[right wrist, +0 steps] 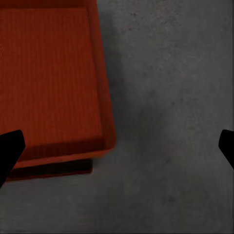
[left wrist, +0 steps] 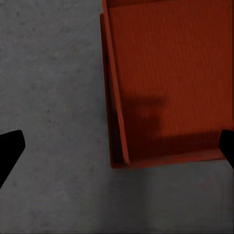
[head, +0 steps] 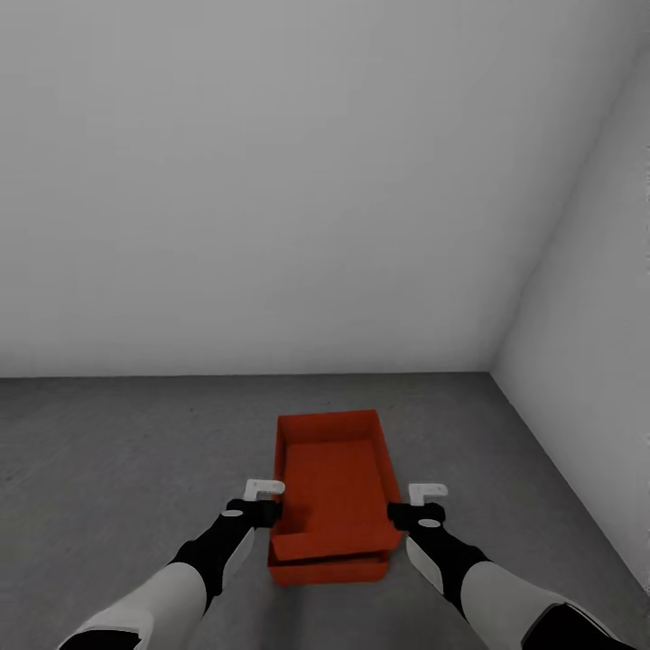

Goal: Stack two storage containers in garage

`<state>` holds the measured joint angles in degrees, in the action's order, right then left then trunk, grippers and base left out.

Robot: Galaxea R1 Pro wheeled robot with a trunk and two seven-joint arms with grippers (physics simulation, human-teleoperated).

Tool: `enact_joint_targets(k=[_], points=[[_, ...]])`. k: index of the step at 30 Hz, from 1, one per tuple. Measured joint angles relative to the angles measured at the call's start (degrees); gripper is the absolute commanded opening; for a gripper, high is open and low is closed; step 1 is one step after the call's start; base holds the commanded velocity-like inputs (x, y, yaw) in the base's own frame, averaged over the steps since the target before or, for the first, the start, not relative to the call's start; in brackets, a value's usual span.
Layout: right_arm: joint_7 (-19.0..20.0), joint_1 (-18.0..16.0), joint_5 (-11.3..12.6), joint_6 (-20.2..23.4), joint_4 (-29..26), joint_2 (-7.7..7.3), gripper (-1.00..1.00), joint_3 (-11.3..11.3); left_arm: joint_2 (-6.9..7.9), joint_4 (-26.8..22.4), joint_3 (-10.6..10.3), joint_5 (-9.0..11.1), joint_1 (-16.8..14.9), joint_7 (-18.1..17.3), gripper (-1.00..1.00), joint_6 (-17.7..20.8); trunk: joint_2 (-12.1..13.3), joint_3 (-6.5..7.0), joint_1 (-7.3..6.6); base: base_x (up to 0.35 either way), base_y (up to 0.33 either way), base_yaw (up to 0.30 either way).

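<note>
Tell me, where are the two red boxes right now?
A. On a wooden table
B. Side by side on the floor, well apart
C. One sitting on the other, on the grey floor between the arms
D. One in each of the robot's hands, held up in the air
C: the upper container sits on the lower container on the concrete floor, a little askew, and both sets of jaws are open and holding nothing.

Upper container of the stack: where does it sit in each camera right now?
Head view: upper container centre-low, between both arms, on the lower container.
Left wrist view: fills the upper right.
Right wrist view: fills the upper left.
Shared landmark: grey concrete floor.
</note>
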<state>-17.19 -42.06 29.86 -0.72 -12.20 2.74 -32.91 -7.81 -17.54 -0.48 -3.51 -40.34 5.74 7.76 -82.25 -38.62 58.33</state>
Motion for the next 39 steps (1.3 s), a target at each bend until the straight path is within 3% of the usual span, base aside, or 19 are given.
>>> enact_joint_targets(k=[12, 24, 31, 39], points=[[0.0, 0.0, 0.0, 0.0, 0.0, -0.03, 1.0, 0.0, 0.03, 0.2, 0.0, -0.1, 0.0, 0.0, 1.0, -0.1, 0.0, 1.05, -0.01, -0.312, 0.0, 0.0], [0.3, 0.0, 0.0, 0.0, 0.7, 0.24, 1.0, -0.2, 0.12, 1.0, 0.0, 0.0, 0.0, -0.1, 1.0, 0.0, 0.0, 1.14, -0.04, -0.029, 0.0, 0.0], [0.7, 0.1, 0.2, 0.1, 1.3, 0.48, 1.0, -0.3, 0.84, 10.3, 0.1, 0.3, 0.0, -0.4, 1.0, -0.3, 0.0, 1.14, -0.03, 0.0, 0.0, 0.0], [1.1, 0.0, 0.2, 0.7, 2.1, 0.52, 1.0, -0.3, 1.11, 16.0, 0.2, 0.7, 0.0, -0.2, 1.0, -0.1, 0.0, 1.14, -0.04, 0.0, 0.0, 0.0]])
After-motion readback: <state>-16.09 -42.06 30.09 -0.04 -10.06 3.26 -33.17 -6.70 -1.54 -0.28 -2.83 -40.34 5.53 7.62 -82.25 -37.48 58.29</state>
